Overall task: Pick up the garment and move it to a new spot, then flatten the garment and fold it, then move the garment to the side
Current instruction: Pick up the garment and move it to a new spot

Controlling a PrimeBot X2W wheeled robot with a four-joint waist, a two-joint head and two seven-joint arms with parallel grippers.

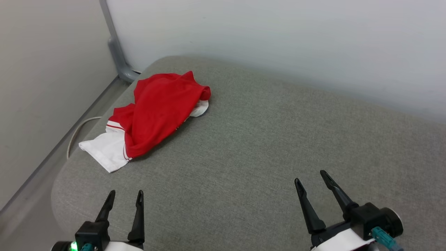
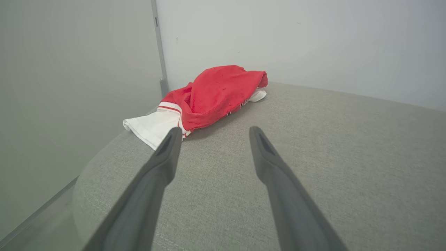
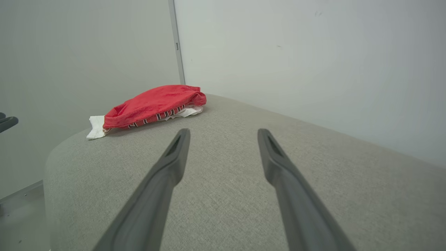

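Head view, garment: the garment [image 1: 160, 111] lies crumpled at the far left corner of the grey cushion [image 1: 261, 146]. Its red body is heaped over a white sleeve [image 1: 104, 148] that reaches the cushion's edge.
Head view, grippers: the left gripper [image 1: 126, 191] and right gripper [image 1: 310, 176] hover near the front edge. Both are spread wide, hold nothing, and are well apart from the cloth.
Handling: probably light, soft and limp, so it should sag and trail when lifted. A raised red fold or the sleeve looks easier to pinch than a flat layer.
Left wrist view: shows how high the heap stands, which the head view flattens, and that the sleeve is the part nearest this gripper.
Right wrist view: shows striped trim [image 3: 156, 116] tucked under the heap's near side, barely hinted at from above.
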